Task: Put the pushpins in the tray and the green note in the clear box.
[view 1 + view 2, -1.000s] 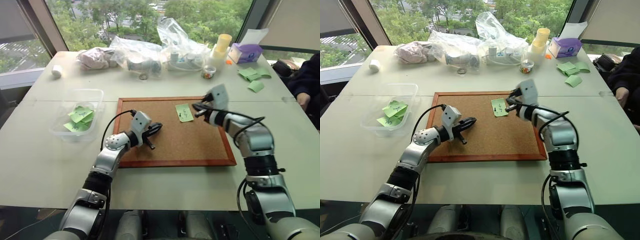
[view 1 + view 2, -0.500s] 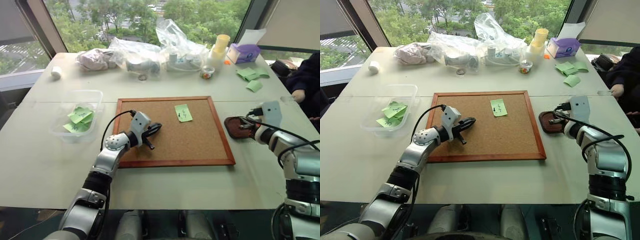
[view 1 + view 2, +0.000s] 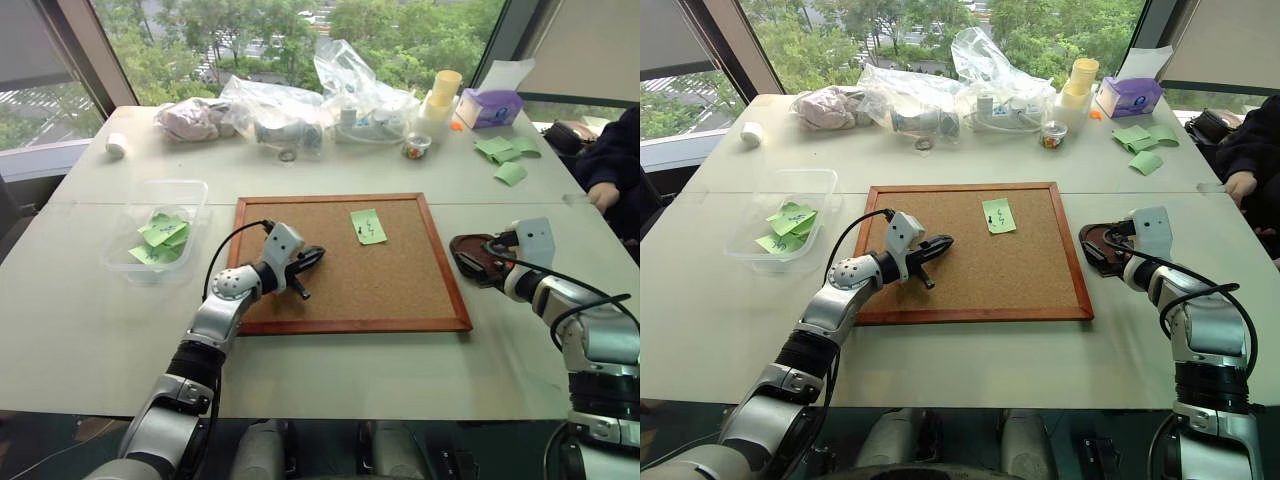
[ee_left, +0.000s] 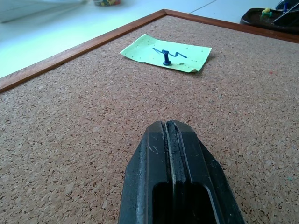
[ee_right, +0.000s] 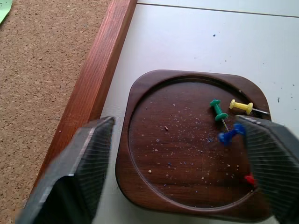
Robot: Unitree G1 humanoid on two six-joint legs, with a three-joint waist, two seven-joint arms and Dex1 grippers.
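Right hand (image 5: pixel 180 163) hangs over the tray (image 5: pixel 140 140), fingers spread wide, nothing between them. Tray sits on the counter (image 3: pixel 330 360) just beside the right frame of the cork board (image 3: pixel 340 280); 4 pushpins (image 5: pixel 231 133) lie in it: green, yellow, blue, red. Step in hand looks like a pin drop-off, just finished. 1 dark pin (image 4: pixel 166 59) holds the green note (image 4: pixel 166 52) to the board, toward its far side. Left hand (image 4: pixel 173 154) rests low over the board, fingers pressed together, empty. Next: pull that pin, then carry the note to the clear box (image 3: pixel 185 195), left of the board.
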